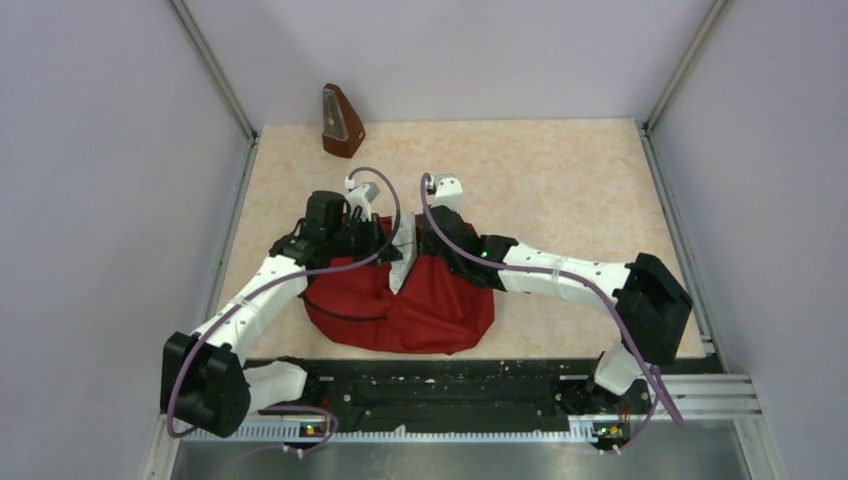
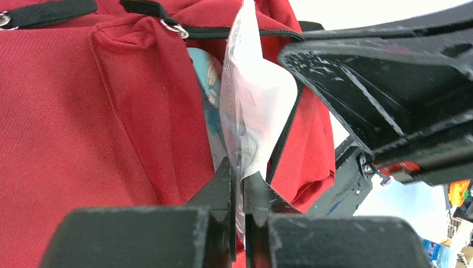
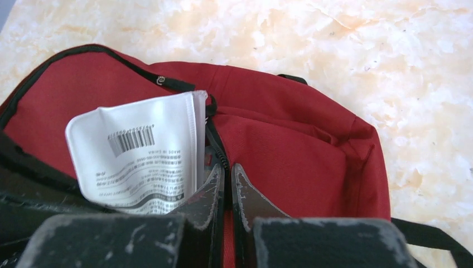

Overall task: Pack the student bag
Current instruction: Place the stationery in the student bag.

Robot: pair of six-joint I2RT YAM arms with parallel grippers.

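Student bag lies on the table just ahead of the arm bases, mouth open. Right gripper is pinched tight on its zipper edge; left gripper clamps a white packet standing in the opening.

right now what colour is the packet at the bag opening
The packet is white with a black barcode; right wrist view shows it best.

Left hand, right hand flank white packet over student bag.
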